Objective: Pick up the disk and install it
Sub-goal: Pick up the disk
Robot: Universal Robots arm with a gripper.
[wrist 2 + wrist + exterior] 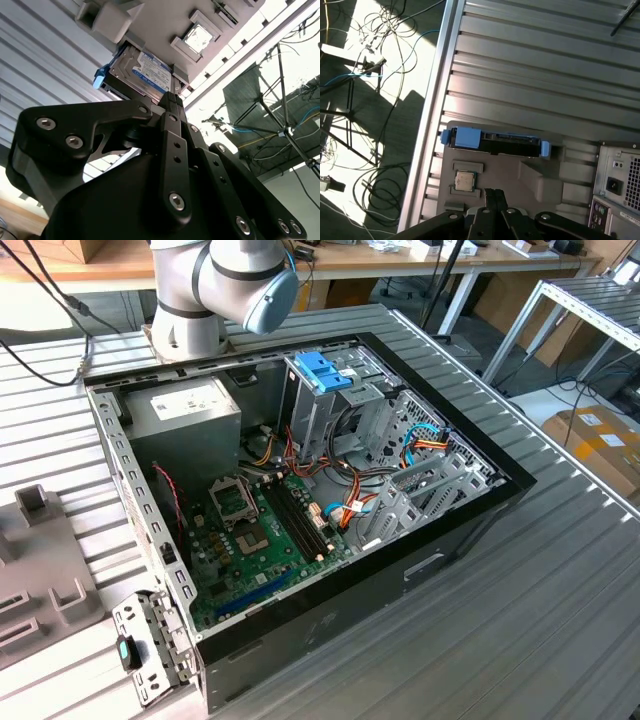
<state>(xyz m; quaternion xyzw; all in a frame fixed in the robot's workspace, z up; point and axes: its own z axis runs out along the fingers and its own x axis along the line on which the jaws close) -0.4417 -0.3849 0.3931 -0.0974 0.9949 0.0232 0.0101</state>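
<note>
Tray [545, 175] is holding one disk [495, 144] and one chip [466, 181] (separate recesses). Gripper [494, 196] is hovering near the disk, closed on nothing.

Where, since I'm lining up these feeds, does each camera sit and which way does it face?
Exterior view: off the arm, high, looking down into the open computer case; the arm's base shows.
First wrist view: at the wrist, looking past the gripper at the disk in a grey holder.
Second wrist view: at the wrist, looking along the gripper at the disk.
Both wrist views share gripper, disk and grey holder.
</note>
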